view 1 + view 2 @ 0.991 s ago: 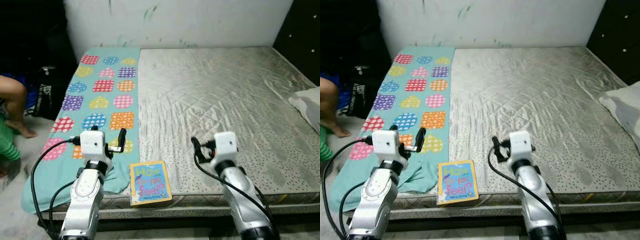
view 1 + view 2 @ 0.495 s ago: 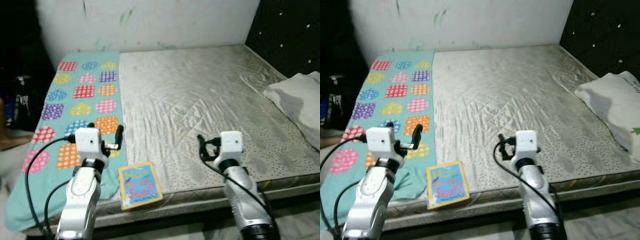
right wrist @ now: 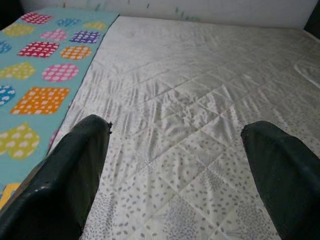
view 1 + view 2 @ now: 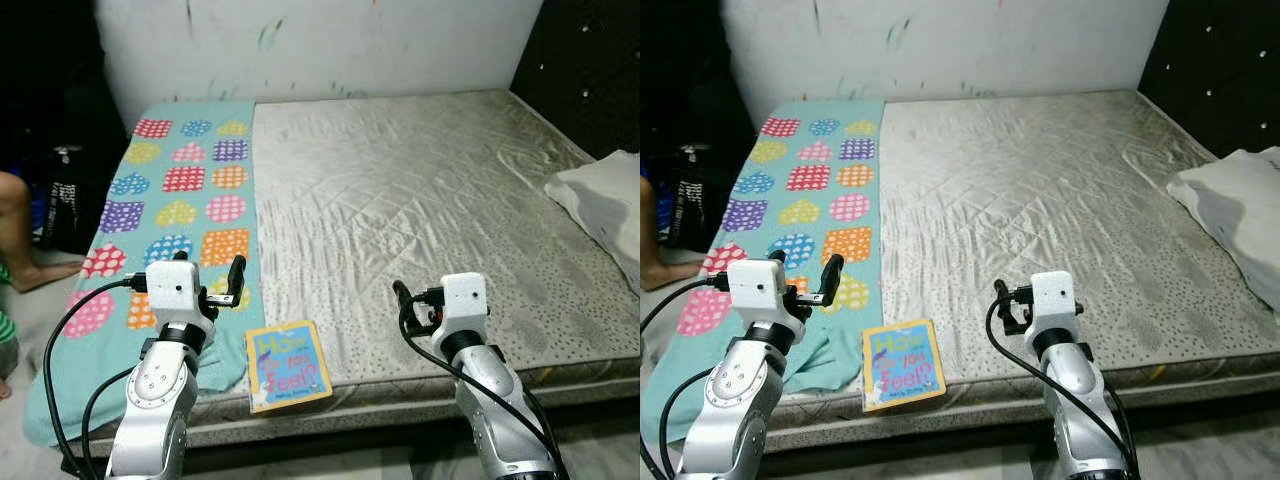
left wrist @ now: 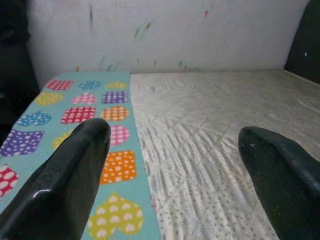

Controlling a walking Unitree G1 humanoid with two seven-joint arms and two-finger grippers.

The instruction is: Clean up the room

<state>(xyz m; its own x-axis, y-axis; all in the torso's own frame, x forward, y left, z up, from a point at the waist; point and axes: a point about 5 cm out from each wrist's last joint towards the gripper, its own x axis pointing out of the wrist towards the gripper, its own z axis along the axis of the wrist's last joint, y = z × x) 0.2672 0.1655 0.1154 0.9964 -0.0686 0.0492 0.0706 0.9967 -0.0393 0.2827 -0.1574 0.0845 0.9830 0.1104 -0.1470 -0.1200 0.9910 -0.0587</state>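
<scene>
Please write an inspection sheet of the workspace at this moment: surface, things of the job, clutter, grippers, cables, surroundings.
Surface: grey quilted mattress, wrinkled, bare.
Job's things: children's book flat at the near edge; teal blanket with coloured shapes along the robot's left side; white pillow at the right edge.
Clutter: nothing seen.
Grippers: left gripper open over the blanket; right gripper open over the mattress; both hold nothing.
Cables: black cables loop from each wrist.
Surroundings: white marked wall; a person's leg on the left.
</scene>
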